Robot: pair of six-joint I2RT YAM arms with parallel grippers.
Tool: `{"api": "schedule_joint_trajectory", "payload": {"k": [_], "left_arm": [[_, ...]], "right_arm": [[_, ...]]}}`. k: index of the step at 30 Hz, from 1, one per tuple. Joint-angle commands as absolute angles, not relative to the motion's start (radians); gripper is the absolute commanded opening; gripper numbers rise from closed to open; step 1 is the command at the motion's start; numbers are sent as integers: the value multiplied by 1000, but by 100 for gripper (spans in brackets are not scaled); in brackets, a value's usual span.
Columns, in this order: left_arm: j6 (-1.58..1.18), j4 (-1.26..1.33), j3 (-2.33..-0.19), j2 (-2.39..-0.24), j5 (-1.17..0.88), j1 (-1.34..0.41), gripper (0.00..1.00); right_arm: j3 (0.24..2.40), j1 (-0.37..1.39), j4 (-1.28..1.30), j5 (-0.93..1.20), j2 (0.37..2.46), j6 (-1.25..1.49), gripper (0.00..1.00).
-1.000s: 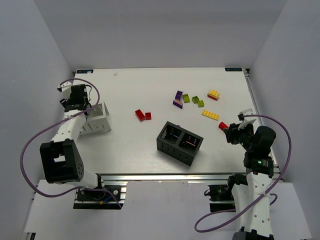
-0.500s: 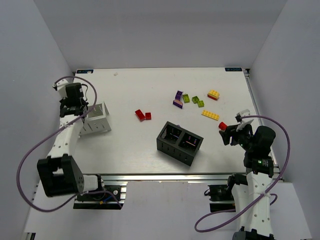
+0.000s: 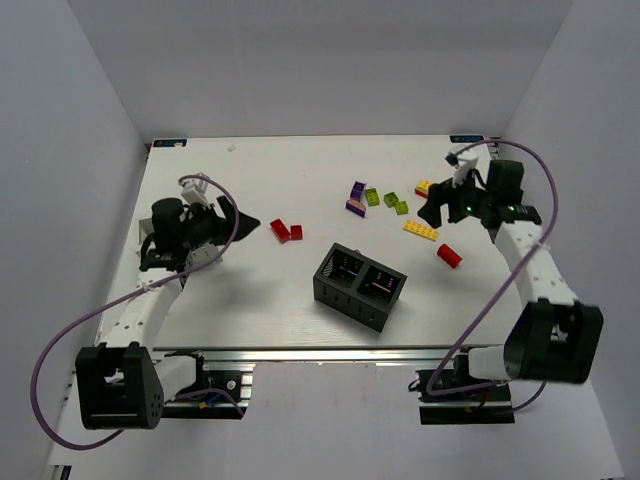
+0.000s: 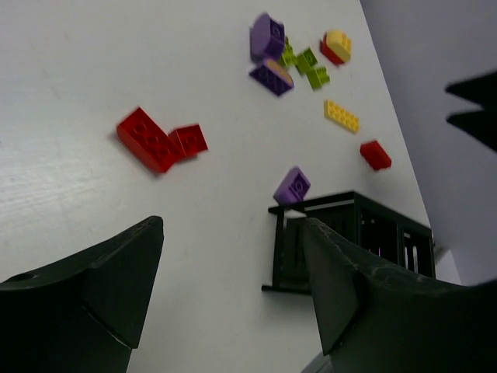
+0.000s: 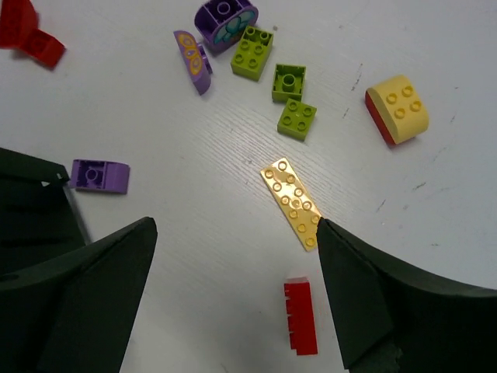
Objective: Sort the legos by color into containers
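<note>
My left gripper (image 3: 243, 221) is open and empty, well above the table left of two red legos (image 3: 287, 230), which also show in the left wrist view (image 4: 159, 140). My right gripper (image 3: 432, 211) is open and empty above the yellow plate lego (image 5: 291, 202), with a red lego (image 5: 300, 315) just near of it. Lime green legos (image 5: 288, 81), purple legos (image 5: 203, 39) and a yellow-and-red brick (image 5: 397, 109) lie beyond. The black container (image 3: 360, 285) stands mid-table, with a purple lego (image 4: 291, 185) at its far corner. The white container is hidden under my left arm.
The loose legos lie across the middle and right of the table (image 3: 280, 170). The red lego (image 3: 449, 255) lies alone right of the black container. Grey walls close in the table on the left, right and back.
My left gripper swung from the white container toward the two red legos. My right arm swung from the near right edge out over the yellow plate. The red lego near it stayed on the table.
</note>
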State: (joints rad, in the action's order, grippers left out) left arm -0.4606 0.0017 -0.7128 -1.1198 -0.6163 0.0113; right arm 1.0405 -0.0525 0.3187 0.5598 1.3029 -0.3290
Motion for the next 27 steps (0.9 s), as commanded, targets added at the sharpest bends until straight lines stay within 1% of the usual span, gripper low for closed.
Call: {"api": "schedule_joint_trajectory", "payload": {"k": [1, 2, 3, 4, 6, 7, 10, 13, 21, 27], "left_arm": [[-410, 46, -677, -1037, -729, -9, 83], [-384, 8, -683, -1029, -716, -21, 83], [-374, 6, -695, -1020, -704, -21, 83], [-374, 8, -689, -1009, -698, -32, 83], [-382, 18, -683, -989, -693, -32, 83], [-374, 9, -690, -988, -692, -32, 83], [-371, 6, -692, -977, -681, -32, 83], [-370, 6, -693, -963, -673, -32, 83], [-364, -25, -698, -940, -658, -32, 83], [-364, -25, -699, -943, -658, -32, 83]], "right_arm": [[1155, 36, 319, 373, 1489, -279, 89], [1193, 54, 328, 344, 1541, -266, 89], [1288, 66, 375, 309, 1592, -241, 89], [1337, 87, 399, 305, 1689, -233, 83], [1440, 106, 442, 279, 1773, -212, 76], [1460, 132, 442, 256, 1828, -210, 75], [1520, 158, 407, 154, 1908, -209, 71], [1581, 164, 419, 111, 1972, -209, 70], [1598, 175, 400, 74, 2069, -238, 69], [1632, 173, 402, 100, 2129, -256, 68]]}}
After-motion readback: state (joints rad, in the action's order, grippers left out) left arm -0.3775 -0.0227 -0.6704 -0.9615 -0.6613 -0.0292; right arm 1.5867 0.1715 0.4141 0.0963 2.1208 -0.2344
